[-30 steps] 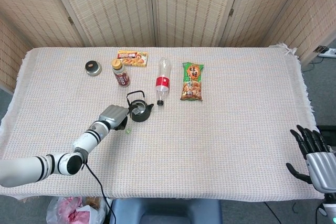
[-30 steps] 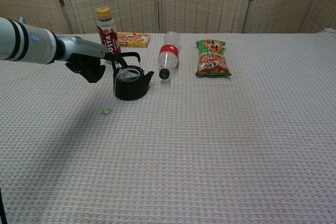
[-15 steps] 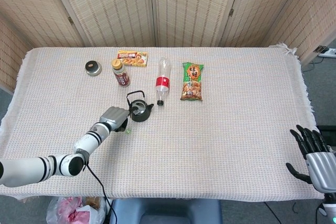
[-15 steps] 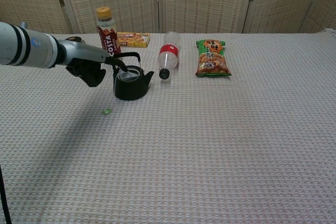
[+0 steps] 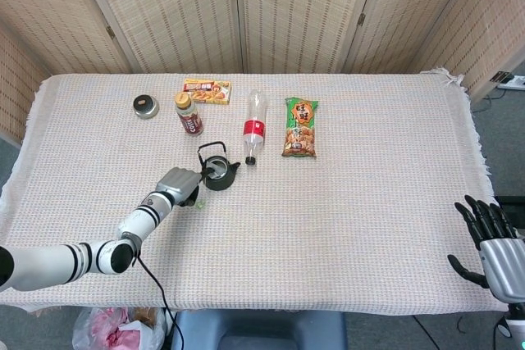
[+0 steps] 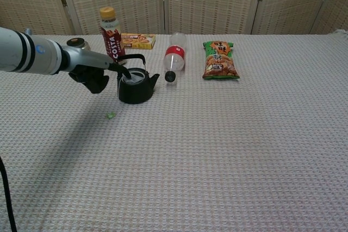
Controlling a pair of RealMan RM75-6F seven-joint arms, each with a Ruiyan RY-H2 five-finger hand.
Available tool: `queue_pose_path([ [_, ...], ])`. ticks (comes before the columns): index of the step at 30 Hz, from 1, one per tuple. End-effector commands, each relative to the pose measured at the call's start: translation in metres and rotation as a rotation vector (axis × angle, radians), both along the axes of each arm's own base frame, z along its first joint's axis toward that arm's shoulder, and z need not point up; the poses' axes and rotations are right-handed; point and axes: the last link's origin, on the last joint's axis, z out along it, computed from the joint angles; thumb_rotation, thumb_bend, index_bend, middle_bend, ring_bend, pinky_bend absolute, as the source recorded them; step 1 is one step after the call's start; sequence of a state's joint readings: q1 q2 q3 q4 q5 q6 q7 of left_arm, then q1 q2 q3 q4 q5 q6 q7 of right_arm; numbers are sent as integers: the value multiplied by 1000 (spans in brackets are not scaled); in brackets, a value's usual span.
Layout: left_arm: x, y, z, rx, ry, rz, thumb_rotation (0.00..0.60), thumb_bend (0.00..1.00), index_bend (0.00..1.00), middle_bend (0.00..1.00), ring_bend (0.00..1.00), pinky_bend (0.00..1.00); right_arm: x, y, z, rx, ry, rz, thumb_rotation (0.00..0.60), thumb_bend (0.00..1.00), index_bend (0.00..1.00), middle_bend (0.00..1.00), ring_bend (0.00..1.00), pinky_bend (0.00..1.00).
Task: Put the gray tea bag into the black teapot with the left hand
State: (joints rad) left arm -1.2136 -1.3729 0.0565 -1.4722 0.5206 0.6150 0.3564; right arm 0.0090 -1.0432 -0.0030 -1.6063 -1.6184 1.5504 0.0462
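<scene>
- The gray tea bag [image 6: 132,77] lies in the open mouth of the round black teapot [image 6: 136,86], right at the tip of one outstretched finger [image 6: 120,70].
- The left hand [image 6: 92,74] hovers beside the pot, its other fingers curled under and holding nothing.
- A tiny green scrap [image 6: 111,115] lies on the cloth below those fingers.
- The right hand [image 5: 492,250] hangs off the table's near corner, fingers spread apart.
- A pale woven tablecloth [image 5: 369,194] covers the table; woven rattan screens [image 5: 295,14] close off the room behind.
</scene>
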Motion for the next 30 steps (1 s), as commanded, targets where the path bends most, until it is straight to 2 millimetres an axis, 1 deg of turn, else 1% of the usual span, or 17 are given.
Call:
queue_pose_path([
  [1,-1,1,-1,-2,1,1,600,1000,41,1000,1000,1000,0,0,0,-1,0,-1,600,190,0,0,0,0],
  [12,-11,5,-9,-17,18,11,600,1000,53,1000,1000,1000,0,-1,-1,-4,3,-6,600,190,0,0,0,0],
  [22,-11,7,-15,-24,12,7,600,1000,55,1000,1000,1000,0,-3,-1,-1,5,-10,600,190,0,0,0,0],
  [25,-7,6,-10,-14,3,-8,600,1000,56,1000,1000,1000,0,-3,-1,0,4,-9,600,190,0,0,0,0],
  [30,9,-5,9,24,-39,-51,600,1000,42,1000,1000,1000,2,0,0,5,1,7,600,190,0,0,0,0],
])
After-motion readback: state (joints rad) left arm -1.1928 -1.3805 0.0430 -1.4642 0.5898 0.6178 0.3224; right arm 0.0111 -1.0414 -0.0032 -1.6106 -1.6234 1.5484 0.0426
